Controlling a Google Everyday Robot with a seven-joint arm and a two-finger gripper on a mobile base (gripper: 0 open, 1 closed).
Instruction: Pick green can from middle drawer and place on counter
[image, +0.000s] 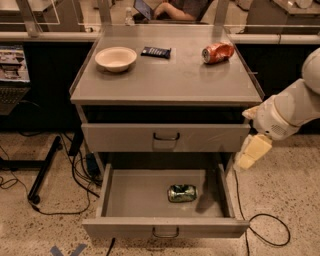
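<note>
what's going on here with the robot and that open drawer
A robot is set to take the green can out of the middle drawer, which is pulled open. The can lies on its side on the drawer floor, not yet touched. The gripper hangs off the cabinet's right side, above the drawer's right wall. The counter holds a bowl, a dark packet and an orange-red can.

**Bench above, drawer below**

On bench (165, 82), back half: bowl (115, 58) at left, packet (156, 51) just right of it, second can (218, 52) at far right. Under bench: shut front (120, 137). Below that, pulled out forward: drawer (130, 197), with can (182, 193) inside, right of centre. Just right of shut front, above and outside drawer's right wall: gripper (253, 151).
</note>
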